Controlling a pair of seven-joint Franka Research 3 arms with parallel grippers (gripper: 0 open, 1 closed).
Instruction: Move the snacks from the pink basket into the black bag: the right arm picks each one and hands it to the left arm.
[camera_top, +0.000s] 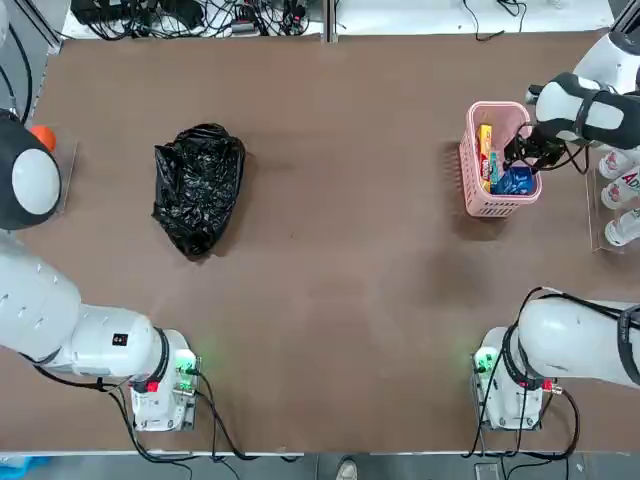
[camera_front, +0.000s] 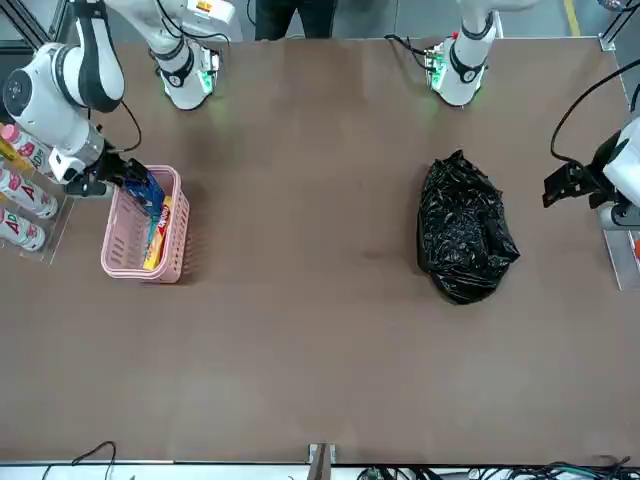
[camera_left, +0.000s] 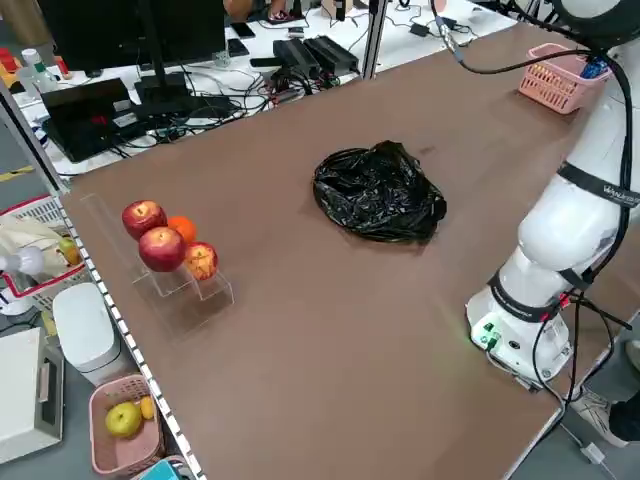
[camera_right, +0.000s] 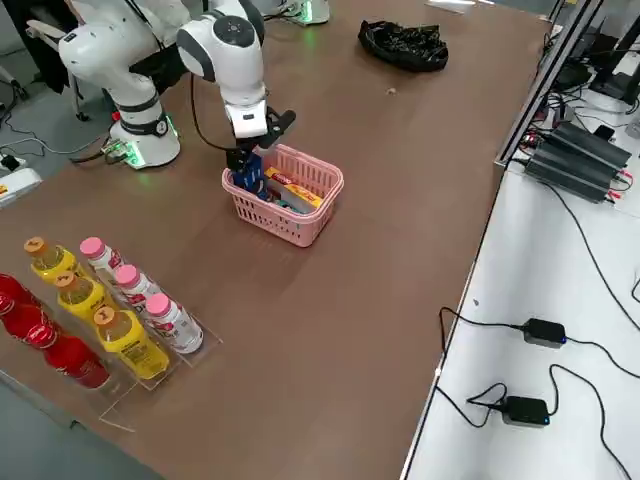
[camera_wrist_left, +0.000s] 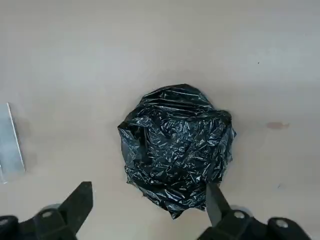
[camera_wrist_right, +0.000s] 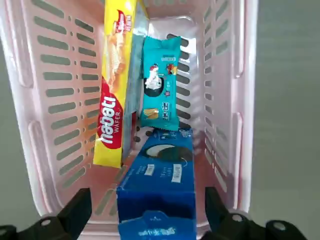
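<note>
The pink basket (camera_top: 467, 170) (camera_right: 300, 225) stands at the table's right side. A yellow-orange wafer pack (camera_wrist_right: 115, 100) leans on one of its long walls with a teal packet (camera_wrist_right: 160, 90) beside it. A blue cookie pack (camera_wrist_right: 160, 185) (camera_right: 250, 178) stands on end in one corner. My right gripper (camera_wrist_right: 145, 210) (camera_top: 525, 155) hangs open over that corner, one finger on each side of the blue pack with a gap on both sides. The crumpled black bag (camera_top: 198, 187) (camera_wrist_left: 177, 145) lies left of centre. My left gripper (camera_wrist_left: 149, 202) (camera_front: 570, 185) hovers open near the left edge, holding nothing.
Bottles (camera_right: 110, 310) (camera_top: 615, 190) lie in a clear rack just right of the basket, close to the right arm. Apples and an orange (camera_left: 165, 245) sit on a clear stand at the left edge. Cables (camera_top: 200, 15) run along the far edge.
</note>
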